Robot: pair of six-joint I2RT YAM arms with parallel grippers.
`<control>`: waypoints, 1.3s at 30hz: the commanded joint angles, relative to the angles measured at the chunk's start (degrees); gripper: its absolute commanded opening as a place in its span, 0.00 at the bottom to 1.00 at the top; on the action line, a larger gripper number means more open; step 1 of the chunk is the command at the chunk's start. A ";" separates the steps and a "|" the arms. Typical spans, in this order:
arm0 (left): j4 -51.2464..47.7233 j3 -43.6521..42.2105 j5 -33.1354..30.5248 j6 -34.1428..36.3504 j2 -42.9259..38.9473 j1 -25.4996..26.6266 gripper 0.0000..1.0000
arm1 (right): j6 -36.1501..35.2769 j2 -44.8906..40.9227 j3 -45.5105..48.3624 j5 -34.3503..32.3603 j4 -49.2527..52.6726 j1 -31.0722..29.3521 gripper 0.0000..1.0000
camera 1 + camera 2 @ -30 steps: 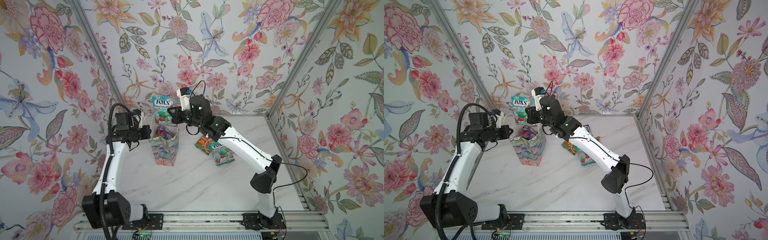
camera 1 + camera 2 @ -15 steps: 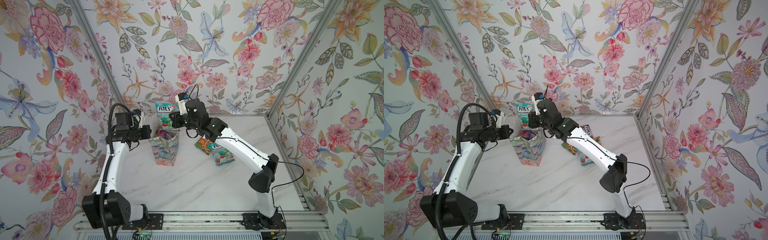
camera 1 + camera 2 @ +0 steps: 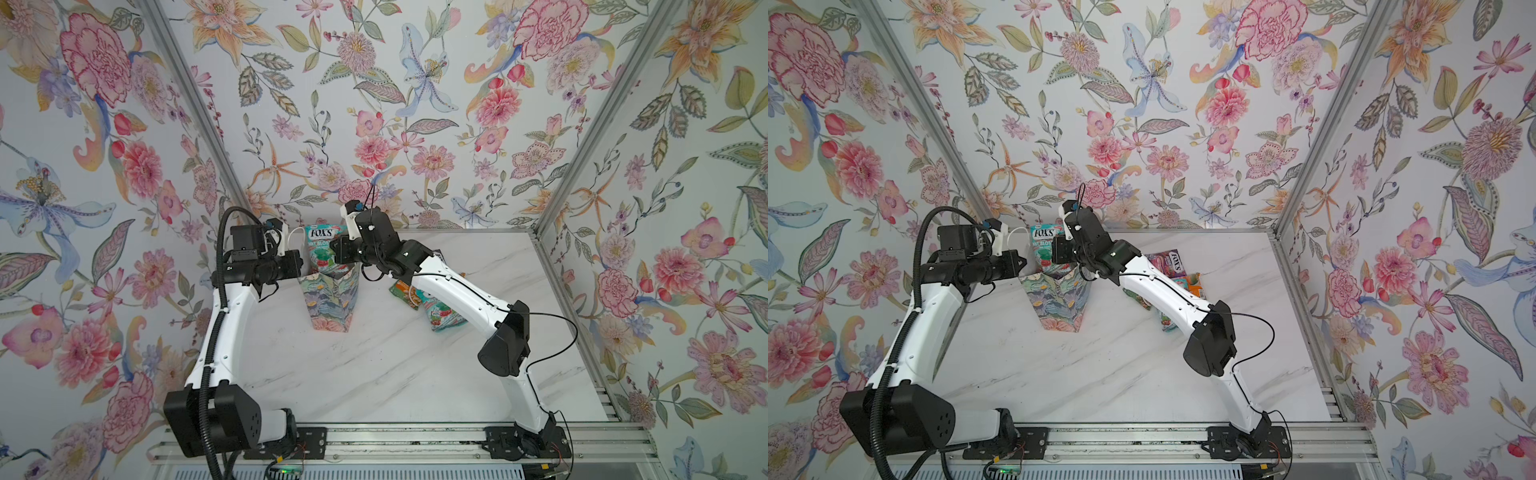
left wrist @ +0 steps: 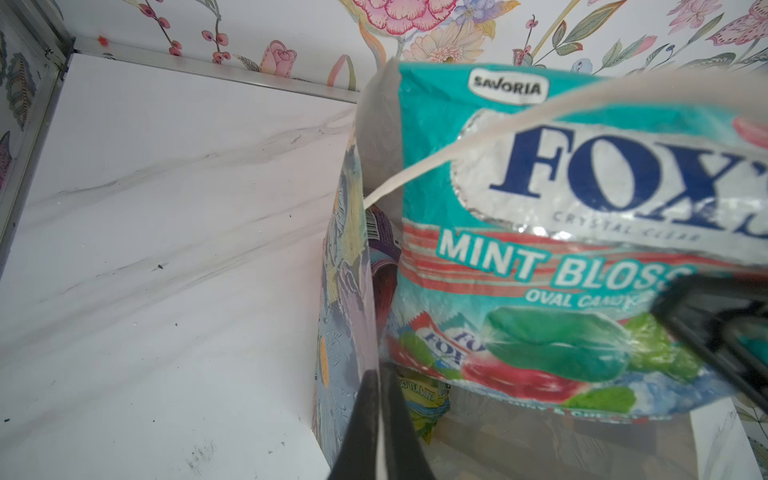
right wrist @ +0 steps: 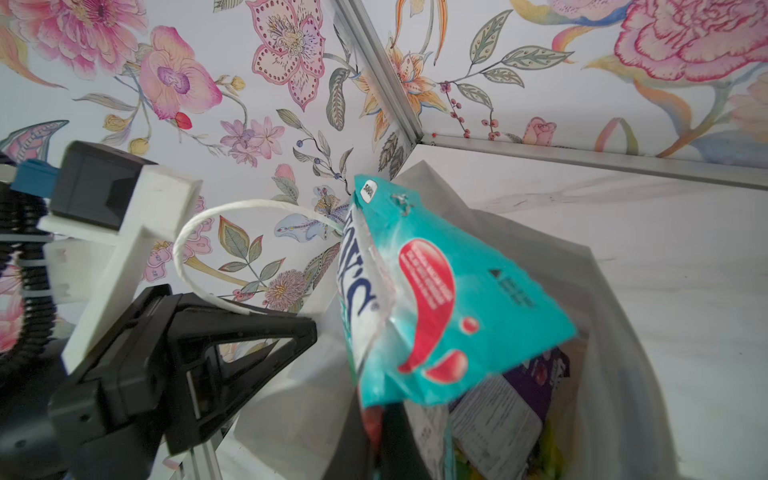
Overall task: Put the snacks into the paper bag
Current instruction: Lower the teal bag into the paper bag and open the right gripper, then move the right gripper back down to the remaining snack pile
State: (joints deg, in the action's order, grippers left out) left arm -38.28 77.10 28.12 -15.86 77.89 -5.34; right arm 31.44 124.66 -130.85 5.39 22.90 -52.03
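The paper bag (image 3: 332,303) (image 3: 1059,303) stands upright at the back of the marble table in both top views. My left gripper (image 3: 301,266) (image 4: 380,374) is shut on the bag's side wall (image 4: 345,291) at its rim. My right gripper (image 3: 336,253) (image 5: 376,415) is shut on the right edge of a teal FOX'S packet (image 3: 322,249) (image 4: 582,208) (image 5: 449,299). That packet stands upright in the bag's mouth, its top half above the rim. A purple packet (image 5: 536,374) and a yellow packet (image 4: 419,399) lie inside the bag.
More snacks lie on the table right of the bag, partly under my right arm: an orange pouch (image 3: 401,289), a teal packet (image 3: 440,311) and a purple FOX'S packet (image 3: 1167,259). The bag's white cord handle (image 5: 195,232) loops over my left gripper. The back wall is close behind.
My right gripper has come down with the teal FOX'S packet, so its lower part now sits in the bag's mouth. The left arm and the bag have not moved.
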 commanded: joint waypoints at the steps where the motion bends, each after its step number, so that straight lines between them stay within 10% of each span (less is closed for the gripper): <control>1: 0.66 -0.64 1.07 0.17 -0.98 0.38 0.02 | 3.16 0.27 -2.22 2.47 -2.37 1.09 0.08; 8: 0.58 -0.72 0.90 0.48 -0.87 0.36 0.02 | 3.81 -2.84 1.28 1.96 -4.46 2.52 0.45; 23: 0.93 -0.64 1.12 0.64 0.24 0.33 0.02 | 1.81 -22.29 24.24 1.13 -15.89 5.73 0.50; 39: 0.75 -0.90 1.00 0.65 -0.68 0.33 0.02 | 3.98 -53.14 74.72 -3.52 -9.56 23.07 0.59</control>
State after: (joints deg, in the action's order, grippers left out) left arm -38.28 77.10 28.12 -15.84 77.91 -5.34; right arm 35.18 74.46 -59.94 2.66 9.47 -31.33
